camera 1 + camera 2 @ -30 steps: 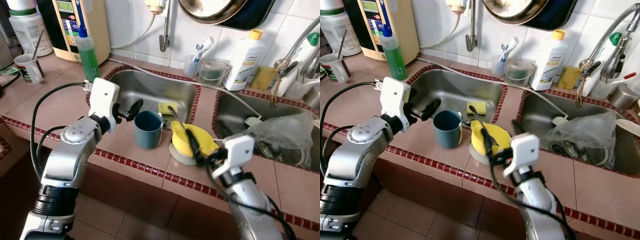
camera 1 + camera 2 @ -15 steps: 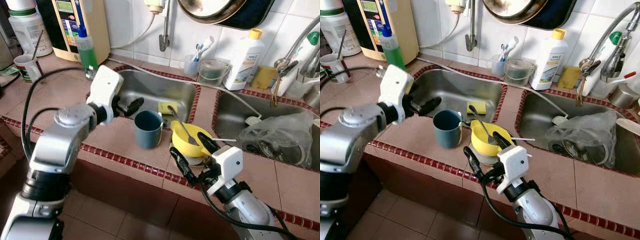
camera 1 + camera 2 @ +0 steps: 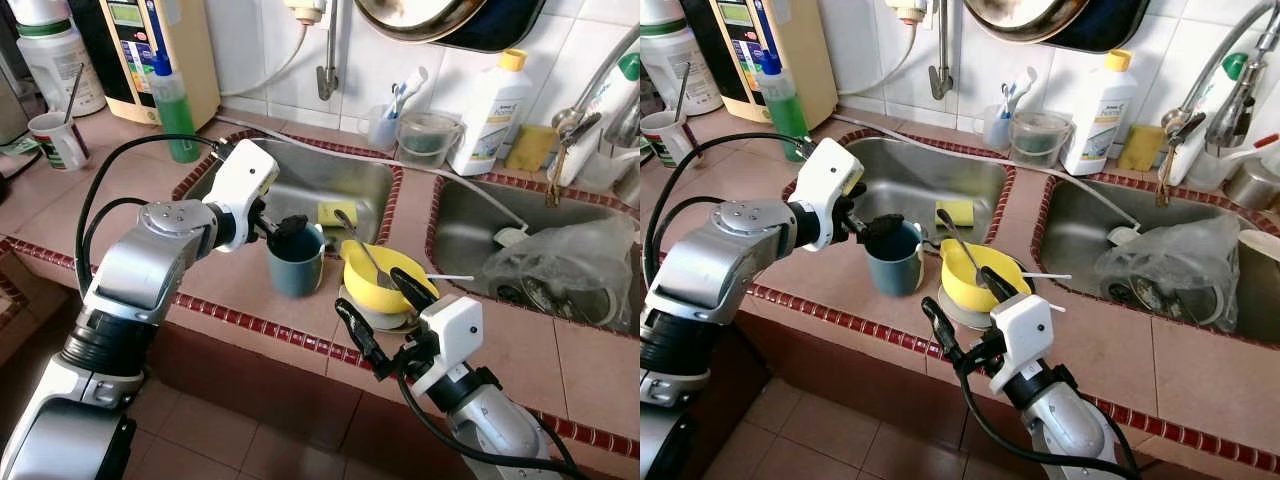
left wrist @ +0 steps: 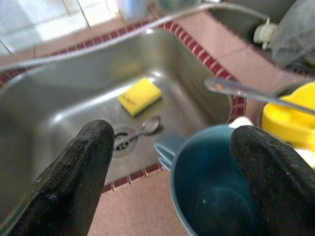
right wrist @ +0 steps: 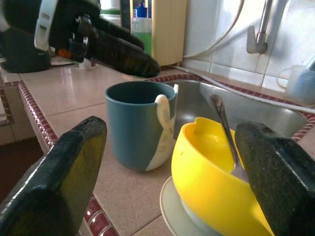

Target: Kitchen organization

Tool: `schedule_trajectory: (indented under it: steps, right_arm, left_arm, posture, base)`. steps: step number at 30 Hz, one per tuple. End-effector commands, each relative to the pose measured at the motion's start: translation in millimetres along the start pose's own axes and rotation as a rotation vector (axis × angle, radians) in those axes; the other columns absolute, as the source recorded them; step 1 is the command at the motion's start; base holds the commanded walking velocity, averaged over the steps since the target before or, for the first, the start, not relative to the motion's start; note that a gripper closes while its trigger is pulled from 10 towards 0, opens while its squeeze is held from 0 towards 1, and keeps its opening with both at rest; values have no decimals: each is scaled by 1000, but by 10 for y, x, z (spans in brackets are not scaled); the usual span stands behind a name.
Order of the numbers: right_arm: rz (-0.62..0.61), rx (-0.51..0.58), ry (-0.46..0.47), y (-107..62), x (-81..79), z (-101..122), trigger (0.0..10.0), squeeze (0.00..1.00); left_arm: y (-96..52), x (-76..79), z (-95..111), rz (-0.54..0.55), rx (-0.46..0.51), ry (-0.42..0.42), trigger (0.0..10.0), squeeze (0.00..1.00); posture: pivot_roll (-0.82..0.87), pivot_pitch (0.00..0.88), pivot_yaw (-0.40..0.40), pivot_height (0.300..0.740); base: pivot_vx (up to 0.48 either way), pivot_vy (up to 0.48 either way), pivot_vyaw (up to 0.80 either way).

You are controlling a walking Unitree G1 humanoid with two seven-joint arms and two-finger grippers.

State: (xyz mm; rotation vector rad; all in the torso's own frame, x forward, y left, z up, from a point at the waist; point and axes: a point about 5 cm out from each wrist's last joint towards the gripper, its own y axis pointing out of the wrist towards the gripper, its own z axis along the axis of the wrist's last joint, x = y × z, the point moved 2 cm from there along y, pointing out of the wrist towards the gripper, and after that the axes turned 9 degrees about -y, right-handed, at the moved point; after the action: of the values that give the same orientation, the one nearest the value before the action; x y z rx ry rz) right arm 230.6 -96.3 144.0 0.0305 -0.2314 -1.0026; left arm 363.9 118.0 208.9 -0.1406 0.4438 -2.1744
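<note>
- The blue mug (image 3: 296,258) stands upright at centre frame on the tiled surface (image 3: 120,195), at the front rim of the left sink (image 3: 310,180).
- The left tool (image 3: 285,226) hovers at the mug's rim, fingers spread; one fingertip (image 4: 268,172) is over the mug's mouth, the other outside it.
- Just right of the mug, a yellow bowl (image 3: 385,280) with a spoon (image 3: 362,250) sits on a pale plate (image 3: 365,312).
- The right tool (image 3: 378,310) sits at lower centre, fingers spread wide, one in front of the plate at its left, the other over the bowl's near right edge.
- A yellow sponge (image 4: 140,96) lies in the sink.
</note>
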Motion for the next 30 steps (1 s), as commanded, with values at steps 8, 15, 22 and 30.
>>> schedule_trajectory:
  steps: [8,15,22,30]
  right_arm:
    - [-23,17,-1,-15,-21,58,10000,0]
    - [-28,14,-3,-10,-15,45,10000,0]
    - [-23,16,0,7,-36,40,10000,0]
    - [-34,13,-2,9,-19,32,10000,0]
  left_arm:
    - [103,-54,-108,31,-98,-74,10000,0]
    - [101,-101,-158,58,-161,-85,10000,0]
    - [83,-104,-116,47,-177,-68,10000,0]
    - [64,-53,-86,-9,-190,-31,0,0]
  posture:
    - [-25,0,37,740]
    - [-19,0,37,740]
    - [-11,0,40,740]
    - [-10,7,48,740]
  base:
    - [0,0,0]
    - [0,0,0]
    - [0,0,0]
    - [0,0,0]
